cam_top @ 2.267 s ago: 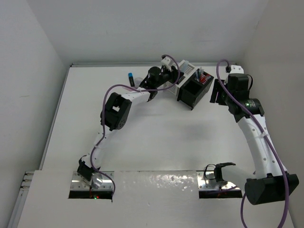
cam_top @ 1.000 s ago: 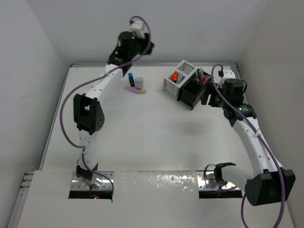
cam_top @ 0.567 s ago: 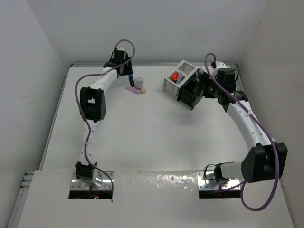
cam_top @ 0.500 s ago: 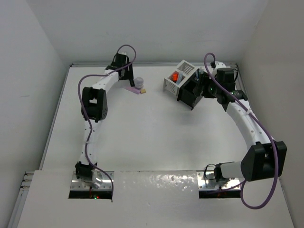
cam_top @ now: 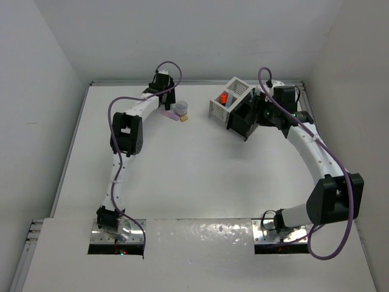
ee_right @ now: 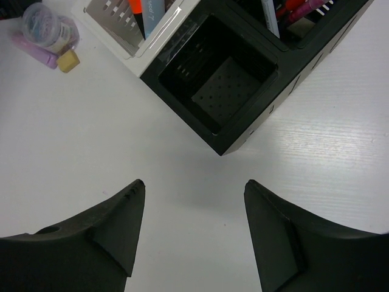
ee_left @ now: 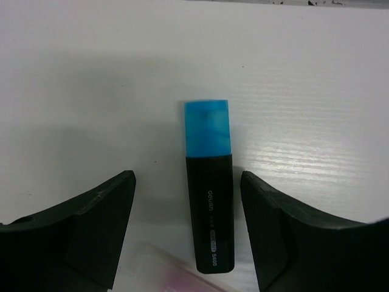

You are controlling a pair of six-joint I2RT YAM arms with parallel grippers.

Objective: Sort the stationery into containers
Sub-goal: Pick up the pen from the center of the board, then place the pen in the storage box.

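Our left gripper [ee_left: 185,176] stands open and empty (touching nothing), straddling the blue-capped highlighter [ee_left: 209,213], whose long axis runs straight ahead between our jaws, cap farthest.

We find the greyish round plastic tub [cam_top: 181,108] beside the tiny tan eraser [cam_top: 183,118] on the white counter [cam_top: 182,176], left of the joined white-and-black slotted boxes [cam_top: 242,126].

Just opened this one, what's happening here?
Two robot arms are sorting stationery into a white box and a black box. The left gripper is open astride a blue-capped highlighter lying on the table, not yet gripping it. The right gripper hovers open and empty by the black box. An orange highlighter is in the white box; a plastic tub, pink highlighter and eraser lie loose.
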